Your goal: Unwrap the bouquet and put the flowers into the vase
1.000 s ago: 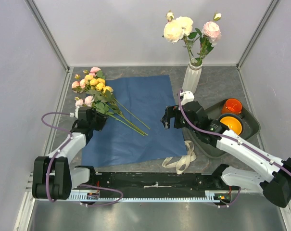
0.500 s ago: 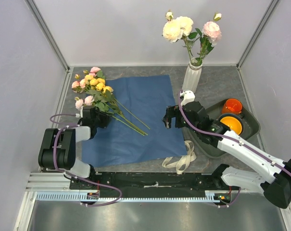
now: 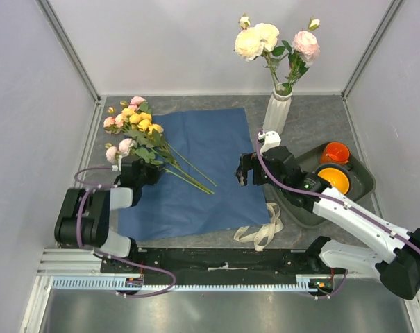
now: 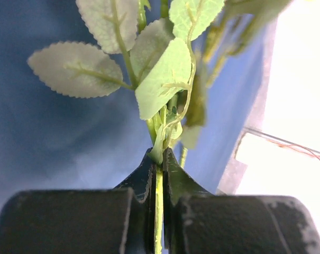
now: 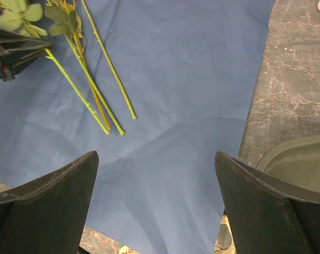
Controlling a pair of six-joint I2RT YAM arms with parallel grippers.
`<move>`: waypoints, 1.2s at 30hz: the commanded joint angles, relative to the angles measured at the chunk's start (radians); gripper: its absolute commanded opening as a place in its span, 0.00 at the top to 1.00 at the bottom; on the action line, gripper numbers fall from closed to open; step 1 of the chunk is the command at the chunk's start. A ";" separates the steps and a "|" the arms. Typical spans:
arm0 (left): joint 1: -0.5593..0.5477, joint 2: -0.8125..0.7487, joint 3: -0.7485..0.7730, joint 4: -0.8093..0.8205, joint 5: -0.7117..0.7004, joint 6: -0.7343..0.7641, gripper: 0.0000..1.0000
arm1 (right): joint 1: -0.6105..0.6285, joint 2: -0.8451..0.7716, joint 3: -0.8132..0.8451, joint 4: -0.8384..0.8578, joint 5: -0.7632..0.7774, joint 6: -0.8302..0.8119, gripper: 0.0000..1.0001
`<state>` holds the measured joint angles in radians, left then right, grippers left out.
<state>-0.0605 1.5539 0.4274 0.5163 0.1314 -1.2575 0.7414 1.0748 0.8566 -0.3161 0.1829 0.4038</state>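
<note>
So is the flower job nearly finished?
Partly. The blue paper lies open, the ribbon is off, and a few roses stand in the vase. The left gripper is pinching a stem now. The bunch on the paper still has to go in.

You see, on table, grey marbled top:
- Dark grey tray at right edge, about mid-depth; near-left part hidden from you.
- Orange cup upright at tray's far end.
- Second orange round piece in black ring, just nearer than cup, same tray.
- From right wrist view, you catch only tray rim, lower right.
- White wall panels on three sides.
- Slotted metal rail along near edge.
</note>
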 commanded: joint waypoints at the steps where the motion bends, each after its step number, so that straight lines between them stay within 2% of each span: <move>1: -0.001 -0.259 -0.030 -0.042 -0.084 0.075 0.98 | -0.002 0.016 0.025 0.008 0.023 -0.002 0.02; 9: -0.002 -0.733 0.002 -0.318 -0.058 0.292 0.98 | -0.002 0.062 0.084 -0.006 0.036 -0.010 0.02; 12: -0.002 -0.844 0.028 -0.297 0.069 0.423 0.98 | -0.002 0.074 0.127 -0.011 -0.009 -0.043 0.02; 13: -0.002 -0.857 0.039 -0.292 0.115 0.453 0.98 | -0.002 0.077 0.148 -0.008 -0.078 -0.058 0.02; 14: -0.002 -0.856 0.063 -0.282 0.236 0.504 0.98 | -0.002 0.080 0.156 0.000 -0.123 -0.077 0.02; 16: -0.004 -0.829 0.095 -0.257 0.366 0.536 0.98 | -0.002 0.089 0.185 0.029 -0.233 -0.131 0.02; 17: -0.015 -0.778 0.131 -0.248 0.495 0.556 0.98 | -0.002 0.093 0.196 0.037 -0.338 -0.144 0.02; 19: -0.056 -0.724 0.193 -0.240 0.606 0.573 0.98 | -0.001 0.115 0.231 0.061 -0.465 -0.172 0.02; 20: -0.079 -0.671 0.214 -0.240 0.687 0.598 0.98 | -0.002 0.126 0.243 0.069 -0.576 -0.172 0.02; 23: -0.197 -0.589 0.287 -0.265 0.766 0.665 0.98 | -0.002 0.177 0.301 0.097 -0.733 -0.148 0.02; 25: -0.287 -0.552 0.341 -0.318 0.777 0.736 0.98 | -0.002 0.209 0.341 0.106 -0.737 -0.102 0.05; 28: -0.346 -0.522 0.361 -0.319 0.783 0.773 0.98 | -0.002 0.228 0.369 0.117 -0.640 -0.047 0.13; 30: -0.355 -0.515 0.360 -0.320 0.783 0.788 0.98 | -0.010 0.232 0.366 0.123 -0.555 0.007 0.18; 31: -0.360 -0.511 0.361 -0.321 0.790 0.803 0.98 | -0.016 0.232 0.360 0.132 -0.550 0.029 0.22; 36: -0.389 -0.491 0.361 -0.334 0.830 0.817 0.98 | -0.036 0.232 0.305 0.259 -0.585 0.139 0.28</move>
<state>-0.4244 1.0489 0.7452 0.1814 0.8883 -0.5171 0.7189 1.3071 1.1801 -0.2054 -0.4000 0.4286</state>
